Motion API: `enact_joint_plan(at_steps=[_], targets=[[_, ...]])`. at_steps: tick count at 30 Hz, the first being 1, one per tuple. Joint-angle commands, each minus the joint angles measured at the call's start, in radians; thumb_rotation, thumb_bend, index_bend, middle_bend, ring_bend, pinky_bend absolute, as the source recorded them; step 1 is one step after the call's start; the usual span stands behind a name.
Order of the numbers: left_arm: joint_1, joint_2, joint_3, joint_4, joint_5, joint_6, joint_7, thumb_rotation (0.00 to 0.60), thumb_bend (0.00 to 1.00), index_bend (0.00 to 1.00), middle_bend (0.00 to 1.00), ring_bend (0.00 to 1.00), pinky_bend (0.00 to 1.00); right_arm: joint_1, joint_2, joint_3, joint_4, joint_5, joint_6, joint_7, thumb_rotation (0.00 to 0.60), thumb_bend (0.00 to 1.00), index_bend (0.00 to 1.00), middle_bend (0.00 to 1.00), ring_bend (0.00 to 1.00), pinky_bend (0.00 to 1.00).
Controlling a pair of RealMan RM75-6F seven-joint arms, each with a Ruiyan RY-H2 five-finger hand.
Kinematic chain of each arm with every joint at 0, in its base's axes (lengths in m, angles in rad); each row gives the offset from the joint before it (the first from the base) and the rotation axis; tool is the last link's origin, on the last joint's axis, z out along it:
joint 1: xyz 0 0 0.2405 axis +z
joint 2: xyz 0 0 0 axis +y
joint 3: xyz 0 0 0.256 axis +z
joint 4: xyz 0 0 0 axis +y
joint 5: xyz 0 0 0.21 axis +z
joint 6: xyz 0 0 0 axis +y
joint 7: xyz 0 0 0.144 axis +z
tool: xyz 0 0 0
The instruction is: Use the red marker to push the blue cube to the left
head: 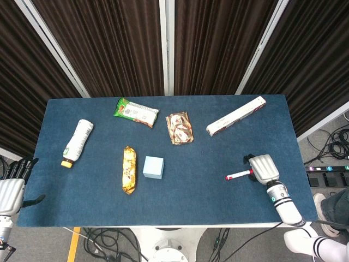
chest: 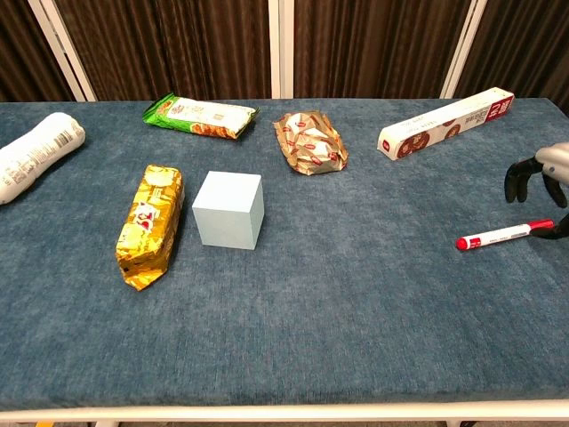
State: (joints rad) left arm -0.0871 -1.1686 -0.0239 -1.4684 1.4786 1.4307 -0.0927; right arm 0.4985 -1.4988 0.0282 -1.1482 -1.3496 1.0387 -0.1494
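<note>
Fingers (chest: 520, 178): right hand (head: 263, 168) open at red marker (chest: 503, 235), which lies on the table; left hand (head: 12, 188) spread, holding nothing.
Surface: blue cloth table (head: 207, 202) beneath them.
Room: dark curtains (head: 109, 38) beyond.

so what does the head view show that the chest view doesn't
Only the head view shows the left robot hand off the table's left edge, the whole white bottle, cables on the floor and the right forearm. Only the chest view shows the fingers of the right robot hand from the side, curled above the table. Both show the red marker, blue cube, gold snack packet and long box.
</note>
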Motion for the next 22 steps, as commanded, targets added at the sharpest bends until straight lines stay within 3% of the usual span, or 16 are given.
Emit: enact_joint_plan(at_steps=[1,4,6,7,9,10,12,14,22], targets=[[-0.001,0.007,-0.003,-0.012,0.003,0.005,0.001,0.600,0.00,0.11,0.11,0.04,0.07,-0.017,0.056,0.022,-0.062,0.001,0.041,0.013,0.600,0.09,0.42,0.41,0.60,0.83],[-0.001,0.013,-0.005,-0.025,0.006,0.013,0.010,0.600,0.00,0.11,0.11,0.04,0.07,-0.046,0.114,0.036,-0.122,0.015,0.075,0.039,0.600,0.06,0.42,0.41,0.59,0.83],[0.000,0.014,-0.005,-0.029,0.006,0.016,0.013,0.600,0.00,0.11,0.11,0.04,0.07,-0.072,0.150,0.036,-0.151,0.023,0.095,0.073,0.600,0.02,0.41,0.41,0.54,0.78],[0.002,0.013,-0.005,-0.029,0.006,0.018,0.014,0.600,0.00,0.11,0.11,0.04,0.07,-0.085,0.164,0.033,-0.158,0.024,0.102,0.088,0.600,0.01,0.38,0.39,0.45,0.68],[0.006,0.012,-0.003,-0.026,0.007,0.025,0.013,0.600,0.00,0.11,0.11,0.04,0.07,-0.116,0.194,0.024,-0.171,0.036,0.114,0.109,0.587,0.00,0.29,0.31,0.24,0.39],[0.008,0.013,-0.002,-0.025,0.009,0.027,0.012,0.600,0.00,0.11,0.11,0.04,0.07,-0.130,0.207,0.019,-0.180,0.045,0.117,0.111,0.556,0.00,0.24,0.26,0.14,0.24],[0.012,0.016,0.001,-0.026,0.013,0.034,0.003,0.600,0.00,0.11,0.11,0.04,0.07,-0.164,0.241,0.008,-0.210,0.072,0.123,0.107,0.479,0.00,0.16,0.18,0.03,0.07],[0.014,0.019,0.004,-0.021,0.022,0.040,-0.005,0.600,0.00,0.11,0.11,0.04,0.07,-0.192,0.267,0.000,-0.231,0.089,0.139,0.093,0.460,0.00,0.11,0.14,0.00,0.01],[0.020,0.017,0.018,0.013,0.045,0.049,-0.042,0.600,0.00,0.11,0.11,0.04,0.07,-0.328,0.324,-0.030,-0.260,0.113,0.233,0.170,0.465,0.00,0.05,0.11,0.00,0.00]])
